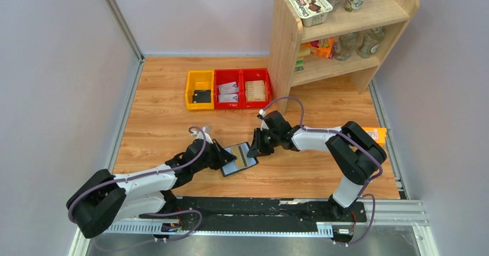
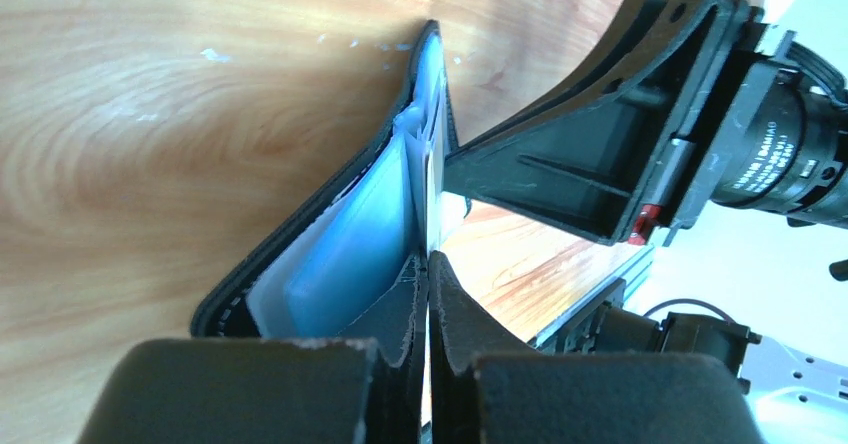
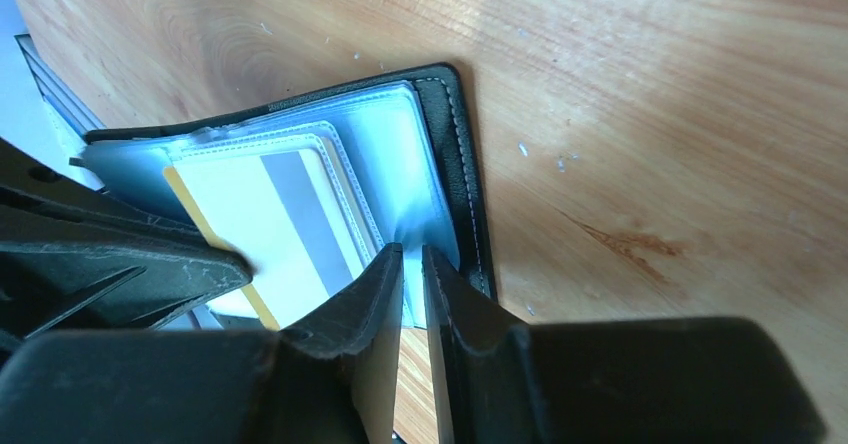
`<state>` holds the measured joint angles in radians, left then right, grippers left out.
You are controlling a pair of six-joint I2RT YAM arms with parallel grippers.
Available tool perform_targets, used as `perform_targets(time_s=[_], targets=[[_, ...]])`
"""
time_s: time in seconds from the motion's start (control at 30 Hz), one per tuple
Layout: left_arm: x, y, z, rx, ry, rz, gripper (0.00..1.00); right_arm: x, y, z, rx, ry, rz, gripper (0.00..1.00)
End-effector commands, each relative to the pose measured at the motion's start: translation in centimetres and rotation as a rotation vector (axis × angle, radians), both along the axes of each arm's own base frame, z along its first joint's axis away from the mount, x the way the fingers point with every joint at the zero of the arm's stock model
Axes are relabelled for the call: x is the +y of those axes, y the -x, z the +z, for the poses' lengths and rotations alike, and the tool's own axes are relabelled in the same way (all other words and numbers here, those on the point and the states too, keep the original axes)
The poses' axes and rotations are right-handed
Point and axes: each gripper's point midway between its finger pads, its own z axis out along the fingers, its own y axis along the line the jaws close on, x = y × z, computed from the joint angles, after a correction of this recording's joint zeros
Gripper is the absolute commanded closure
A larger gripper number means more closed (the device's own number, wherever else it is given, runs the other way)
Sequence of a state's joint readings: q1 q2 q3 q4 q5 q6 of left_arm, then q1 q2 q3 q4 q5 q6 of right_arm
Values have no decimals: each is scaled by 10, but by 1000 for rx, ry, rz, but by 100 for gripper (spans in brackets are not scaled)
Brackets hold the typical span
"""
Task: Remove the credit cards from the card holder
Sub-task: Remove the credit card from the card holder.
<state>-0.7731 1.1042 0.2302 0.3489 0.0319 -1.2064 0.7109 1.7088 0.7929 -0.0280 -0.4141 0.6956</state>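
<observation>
With right fingers steadying the card holder (image 3: pixel 466 164), left fingers, shut at the card's edge, should regrip the striped card (image 3: pixel 270 214).

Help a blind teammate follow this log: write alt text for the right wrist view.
The right gripper, fingers nearly shut, rests at a clear sleeve edge of an open black leather-like card holder lying on a wooden table. A pale card with a grey stripe sits in a sleeve; the left gripper reaches in at lower left.
</observation>
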Motion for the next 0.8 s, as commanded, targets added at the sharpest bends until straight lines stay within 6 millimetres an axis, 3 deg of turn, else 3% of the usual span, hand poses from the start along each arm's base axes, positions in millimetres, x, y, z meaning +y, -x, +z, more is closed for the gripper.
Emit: perform_targets(time_s=[0.0, 0.17, 0.4, 0.5, 0.63, 0.77], targets=[[20, 6, -13, 74, -37, 94, 100, -20, 6, -31, 47, 121, -32, 78], [36, 17, -28, 135, -103, 119, 100, -17, 4, -21, 25, 95, -28, 78], [32, 19, -34, 151, -103, 102, 100, 12, -2, 34, -73, -85, 42, 76], [31, 18, -34, 150, -99, 99, 100, 35, -2, 57, -117, -174, 102, 76], [31, 18, -35, 147, -103, 99, 100, 55, 2, 57, -92, -208, 141, 78], [30, 18, -35, 146, -93, 98, 100, 58, 0, 35, -43, -189, 122, 83]])
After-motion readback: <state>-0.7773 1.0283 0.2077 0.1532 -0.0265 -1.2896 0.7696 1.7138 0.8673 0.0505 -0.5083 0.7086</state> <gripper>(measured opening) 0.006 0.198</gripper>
